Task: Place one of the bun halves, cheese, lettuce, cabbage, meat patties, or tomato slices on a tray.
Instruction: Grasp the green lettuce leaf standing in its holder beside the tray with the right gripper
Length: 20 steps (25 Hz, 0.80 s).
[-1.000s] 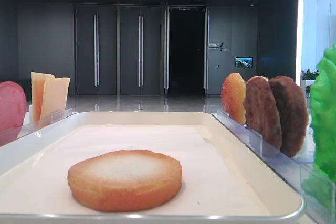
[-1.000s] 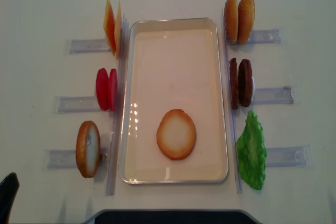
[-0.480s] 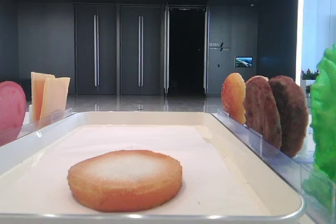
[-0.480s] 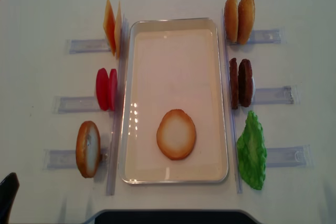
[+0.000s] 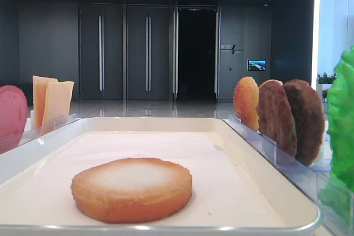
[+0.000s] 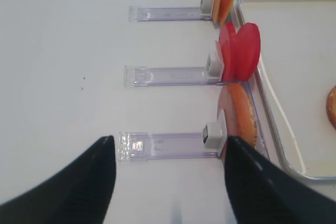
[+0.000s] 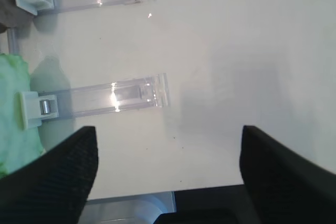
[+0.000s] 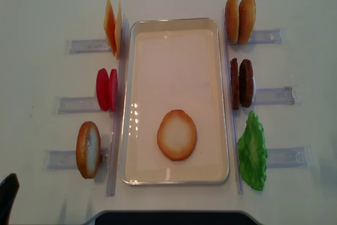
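Lying flat on the tray (image 5: 265,189) in the high exterior view: one bun half (image 5: 131,188), sugary face up, near the front rim; patties (image 5: 290,119) upright on the right. Right wrist: right hand (image 7: 165,174) spread, empty, over bare table (image 7: 252,51) beside the lettuce (image 7: 13,114). Left wrist: left hand (image 6: 168,182) spread, empty, near the tomato slices (image 6: 240,51). Overhead: cheese (image 8: 112,27) upper left of tray
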Motion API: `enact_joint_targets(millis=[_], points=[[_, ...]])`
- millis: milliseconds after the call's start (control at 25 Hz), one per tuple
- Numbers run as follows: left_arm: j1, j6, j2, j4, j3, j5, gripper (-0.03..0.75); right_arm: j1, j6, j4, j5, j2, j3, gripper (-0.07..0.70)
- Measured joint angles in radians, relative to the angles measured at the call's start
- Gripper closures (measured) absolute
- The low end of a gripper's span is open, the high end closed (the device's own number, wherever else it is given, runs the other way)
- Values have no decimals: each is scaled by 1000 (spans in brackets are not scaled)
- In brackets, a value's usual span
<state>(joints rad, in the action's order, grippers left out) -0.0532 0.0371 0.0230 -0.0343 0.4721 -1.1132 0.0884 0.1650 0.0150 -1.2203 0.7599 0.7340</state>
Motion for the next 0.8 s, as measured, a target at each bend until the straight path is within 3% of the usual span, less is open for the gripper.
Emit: enact_joint_targets(millis=[280, 520, 640, 800], points=[[0, 0, 0, 0, 0, 0, 219, 0, 6, 5, 0, 19, 3, 75], [0, 0, 0, 0, 0, 0, 219, 4, -16, 116, 0, 19, 3, 75], [0, 0, 0, 0, 0, 0, 219, 43, -7, 126, 0, 19, 3, 75], [0, 0, 0, 0, 0, 0, 219, 159, 61, 136, 0, 19, 3, 75]])
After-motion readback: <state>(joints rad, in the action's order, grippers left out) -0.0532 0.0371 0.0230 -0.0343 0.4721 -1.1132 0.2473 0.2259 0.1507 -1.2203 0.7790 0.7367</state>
